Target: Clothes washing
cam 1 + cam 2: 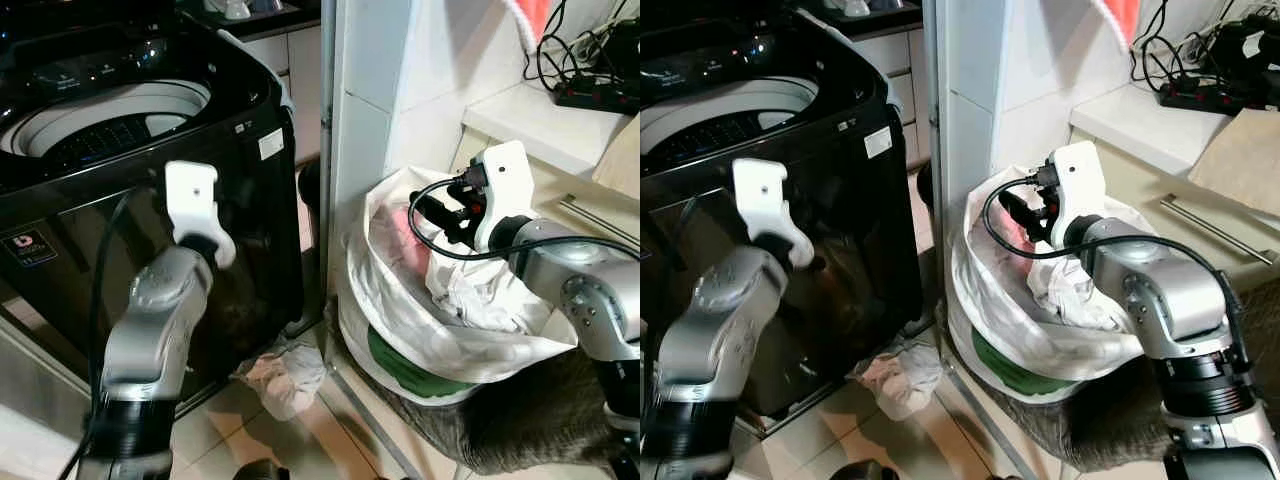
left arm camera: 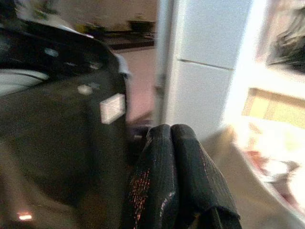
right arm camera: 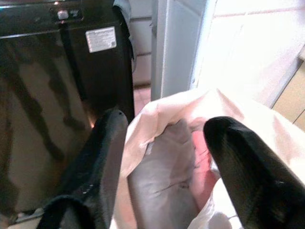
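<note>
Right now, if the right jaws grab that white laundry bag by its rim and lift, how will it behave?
The white laundry bag looks thin and crumpled, so it would probably sag and stretch rather than hold shape. It bulges with clothes, so likely heavy for a rim grip, and the film may slip or tear. The right gripper, open, is over the bag's mouth.

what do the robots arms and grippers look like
Both arms are silver metal with ribbed black joint rings. Each wrist carries a white plastic housing. A black cable loops from the right one. The left gripper and right gripper each have two long black fingers.
</note>
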Robot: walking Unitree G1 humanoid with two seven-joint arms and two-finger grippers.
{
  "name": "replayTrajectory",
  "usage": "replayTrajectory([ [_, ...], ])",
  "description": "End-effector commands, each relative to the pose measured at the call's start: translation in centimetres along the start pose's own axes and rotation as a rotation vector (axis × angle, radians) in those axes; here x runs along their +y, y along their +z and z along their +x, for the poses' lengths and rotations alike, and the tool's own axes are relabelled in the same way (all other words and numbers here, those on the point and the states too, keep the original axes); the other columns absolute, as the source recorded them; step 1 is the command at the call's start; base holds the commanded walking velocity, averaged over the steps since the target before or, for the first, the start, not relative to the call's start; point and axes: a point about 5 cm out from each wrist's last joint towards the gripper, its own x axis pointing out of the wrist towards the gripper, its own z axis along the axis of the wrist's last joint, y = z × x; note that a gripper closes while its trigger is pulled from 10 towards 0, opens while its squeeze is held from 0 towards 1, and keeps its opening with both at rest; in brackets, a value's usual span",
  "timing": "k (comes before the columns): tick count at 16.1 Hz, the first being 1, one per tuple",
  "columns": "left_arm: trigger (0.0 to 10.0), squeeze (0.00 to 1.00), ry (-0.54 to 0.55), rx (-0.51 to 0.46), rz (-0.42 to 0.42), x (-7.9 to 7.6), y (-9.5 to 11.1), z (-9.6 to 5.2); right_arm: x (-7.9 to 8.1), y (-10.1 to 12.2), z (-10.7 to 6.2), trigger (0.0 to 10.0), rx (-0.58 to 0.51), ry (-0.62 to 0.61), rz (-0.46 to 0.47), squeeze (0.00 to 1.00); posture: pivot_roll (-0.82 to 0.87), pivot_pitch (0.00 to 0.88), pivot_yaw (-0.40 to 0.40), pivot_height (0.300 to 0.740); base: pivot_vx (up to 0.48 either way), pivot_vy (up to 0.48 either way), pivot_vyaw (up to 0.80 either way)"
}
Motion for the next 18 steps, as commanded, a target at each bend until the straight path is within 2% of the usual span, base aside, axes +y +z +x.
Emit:
replayTrajectory([
  [1,10.0,1.00,-0.026,-0.043,-0.014,-0.3,0.8,-0.1,-0.2,-0.1,0.1,10.0,-0.010,-0.012,-0.010,1.00,-0.04,0.000,0.052,0.740,0.000,0.000,0.00],
  [2,10.0,1.00,-0.014,-0.073,0.023,-0.3,1.4,0.0,-0.4,-0.3,0.1,10.0,-0.021,-0.019,-0.010,1.00,-0.04,0.000,0.052,0.740,0.000,0.000,0.00],
  [3,10.0,1.00,-0.023,-0.178,0.076,-0.5,2.8,0.2,-0.7,-0.4,0.1,10.0,-0.031,-0.043,-0.015,1.00,-0.04,0.000,0.057,0.740,0.000,0.000,0.00],
  [4,10.0,1.00,-0.047,-0.222,0.110,-0.7,3.5,0.2,-0.7,-0.4,0.1,10.0,-0.039,-0.050,-0.017,1.00,-0.04,0.000,0.060,0.740,0.000,0.000,0.00],
  [5,10.0,1.00,-0.056,-0.236,0.125,-0.9,3.8,0.2,-0.8,-0.4,0.1,10.0,-0.043,-0.053,-0.018,1.00,-0.04,0.000,0.060,0.740,0.000,0.000,0.00],
  [7,10.0,1.00,-0.126,-0.305,0.217,-1.7,4.8,0.0,-0.8,-0.5,0.1,10.0,-0.059,-0.052,-0.012,1.00,-0.04,0.000,0.061,0.740,0.000,0.000,0.00],
  [14,10.0,1.00,-0.156,-0.307,0.269,-1.7,4.5,-0.1,-1.1,-0.6,0.4,10.0,-0.065,-0.045,-0.025,1.00,-0.04,0.000,0.060,0.740,0.000,0.000,0.00],
  [17,10.0,1.00,-0.179,-0.277,0.259,-1.6,4.3,0.0,-2.7,-1.4,1.7,10.0,-0.008,-0.064,-0.033,1.00,-0.04,0.000,0.066,0.740,0.000,0.000,0.00],
  [18,10.0,1.00,-0.199,-0.187,0.272,-1.8,3.2,0.2,-3.7,-2.4,2.6,10.0,0.069,-0.053,-0.049,1.00,-0.05,0.014,0.073,0.740,0.000,0.000,0.00],
])
